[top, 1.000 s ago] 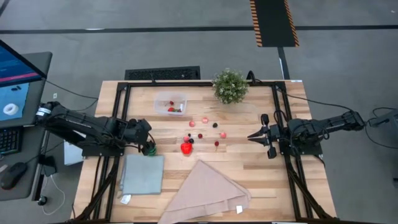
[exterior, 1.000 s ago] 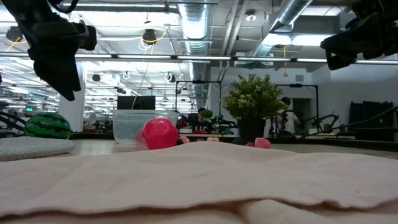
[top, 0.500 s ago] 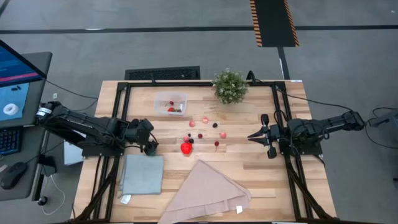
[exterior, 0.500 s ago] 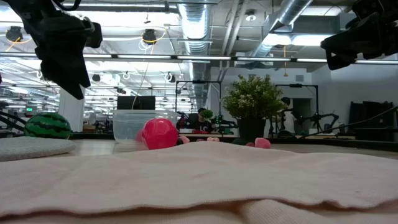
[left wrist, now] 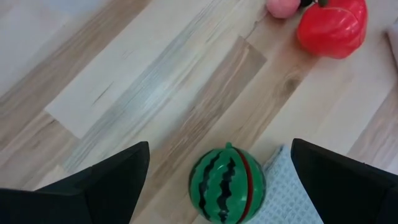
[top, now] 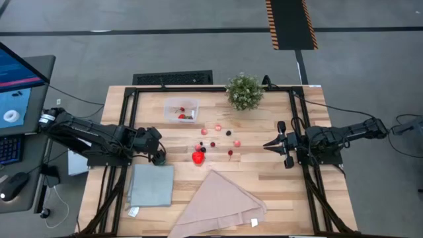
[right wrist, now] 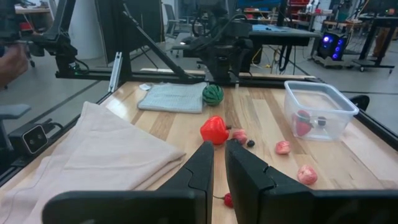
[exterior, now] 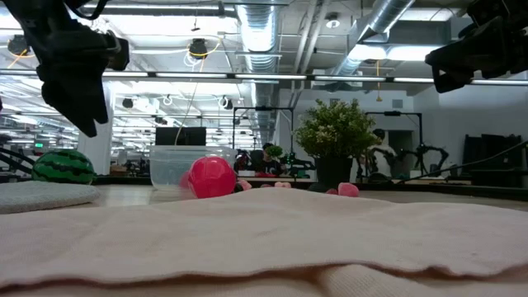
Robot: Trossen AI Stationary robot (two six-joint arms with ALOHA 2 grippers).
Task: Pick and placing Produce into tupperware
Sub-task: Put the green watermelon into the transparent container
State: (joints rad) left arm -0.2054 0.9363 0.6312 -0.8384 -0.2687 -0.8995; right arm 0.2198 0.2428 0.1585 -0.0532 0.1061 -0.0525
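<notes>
A small round watermelon point(left wrist: 227, 185) rests on the table against a corner of the grey-blue cloth point(left wrist: 283, 193). My left gripper point(left wrist: 219, 148) hangs open above it with a finger on each side, touching nothing. A larger red piece of produce point(top: 197, 157) and several tiny red and pink ones point(top: 216, 127) lie mid-table. The clear tupperware point(top: 181, 110) stands farther back with a few red pieces inside. My right gripper point(top: 268, 144) hovers slightly open at the table's right, pointing level at the produce.
A bushy potted plant point(top: 244, 91) stands at the far edge, right of the tupperware. A folded beige cloth point(top: 218, 201) covers the near middle, and the grey-blue cloth point(top: 151, 185) lies to its left. Black frame rails run along both sides.
</notes>
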